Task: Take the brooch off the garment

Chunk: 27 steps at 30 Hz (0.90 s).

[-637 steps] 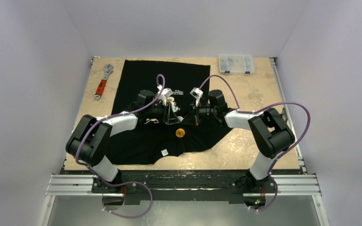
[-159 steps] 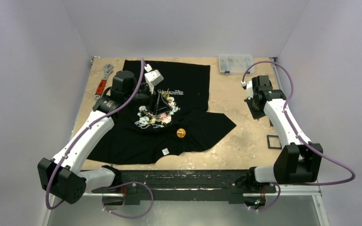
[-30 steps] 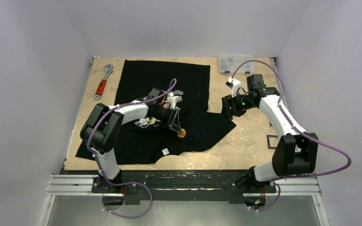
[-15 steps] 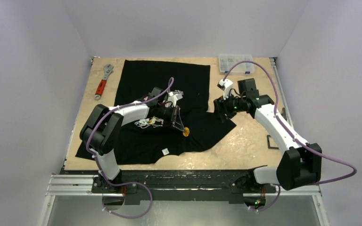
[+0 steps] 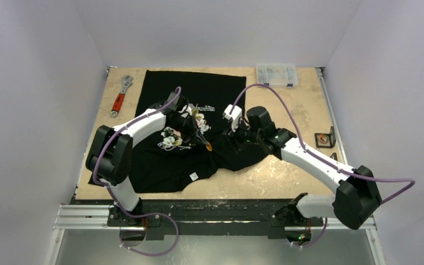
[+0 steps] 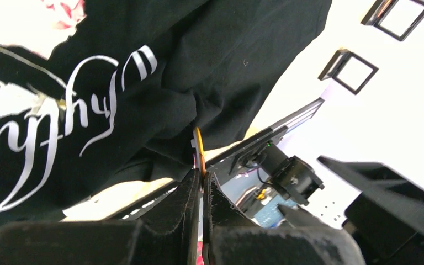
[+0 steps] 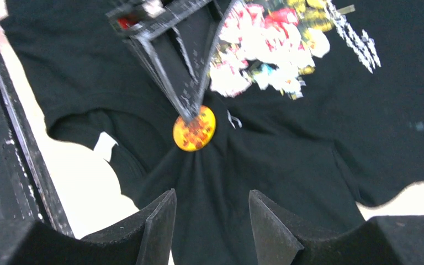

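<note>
We recorded the left gripper (image 6: 201,178) clamped edge-on on the round orange-yellow brooch (image 7: 194,128), which sat pinned below the print of the black rose-printed T-shirt (image 5: 160,165), fabric puckered around it. The right gripper (image 7: 211,196) hovered near, jaws apart.

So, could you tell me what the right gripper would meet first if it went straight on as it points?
Most likely the gathered black cloth of the garment just short of the brooch that the left gripper pinches; depth is hard to judge.

A robot lab cell: plain white walls (image 5: 33,99) box in a worn tabletop (image 5: 292,110) on aluminium rails (image 5: 83,216).
</note>
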Each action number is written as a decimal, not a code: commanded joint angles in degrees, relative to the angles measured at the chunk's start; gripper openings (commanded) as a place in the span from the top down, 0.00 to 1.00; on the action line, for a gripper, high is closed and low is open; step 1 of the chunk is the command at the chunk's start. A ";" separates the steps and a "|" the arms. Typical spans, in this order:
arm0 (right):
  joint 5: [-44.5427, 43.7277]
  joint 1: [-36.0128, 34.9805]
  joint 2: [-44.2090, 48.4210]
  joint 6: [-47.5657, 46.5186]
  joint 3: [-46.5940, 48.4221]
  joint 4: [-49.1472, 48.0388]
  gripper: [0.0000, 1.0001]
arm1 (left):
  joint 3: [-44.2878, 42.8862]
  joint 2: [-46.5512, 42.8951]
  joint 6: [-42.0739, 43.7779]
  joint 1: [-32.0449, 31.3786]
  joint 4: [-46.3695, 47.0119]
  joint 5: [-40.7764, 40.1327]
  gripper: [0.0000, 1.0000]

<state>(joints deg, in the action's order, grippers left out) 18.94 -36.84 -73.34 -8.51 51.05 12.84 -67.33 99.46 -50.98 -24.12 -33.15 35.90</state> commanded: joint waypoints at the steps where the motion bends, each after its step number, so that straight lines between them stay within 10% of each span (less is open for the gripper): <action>1: -4.15 -4.52 0.00 1.65 -2.22 -13.05 0.46 | 2.03 -3.48 -9.26 2.73 -2.54 1.31 1.00; 27: -15.20 -14.92 -9.09 -13.13 -4.79 -24.23 0.68 | 7.77 -5.77 -23.34 5.22 6.67 12.11 1.00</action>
<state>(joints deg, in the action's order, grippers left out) 5.52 -51.33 -81.54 -18.39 45.80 -9.50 -59.46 96.07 -70.54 -19.75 -27.68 44.97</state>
